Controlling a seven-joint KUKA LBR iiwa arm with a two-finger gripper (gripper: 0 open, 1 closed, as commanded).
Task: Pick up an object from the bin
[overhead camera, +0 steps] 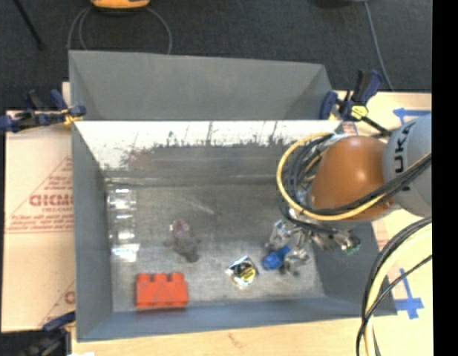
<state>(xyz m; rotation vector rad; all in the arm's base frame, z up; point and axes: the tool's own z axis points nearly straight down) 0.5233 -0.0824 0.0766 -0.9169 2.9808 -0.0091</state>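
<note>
Find the small blue object [272, 261] on the floor of the bin [214, 176] near the right wall, beneath the gripper [292, 254]; its shape is too small to tell. Just to its left lies a yellow, black and white item [243, 271]. An orange-red building brick [161, 290] lies flat at front left. A grey lump [184, 241] sits mid-floor, and a clear plastic piece [122, 225] lies along the left wall.

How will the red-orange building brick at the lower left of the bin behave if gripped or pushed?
The red-orange building brick looks like rigid moulded plastic, so probably stiff and light. It lies flat and blocky on the bin floor, so a push should slide it, not roll it. Its smooth sides may slip.
</note>
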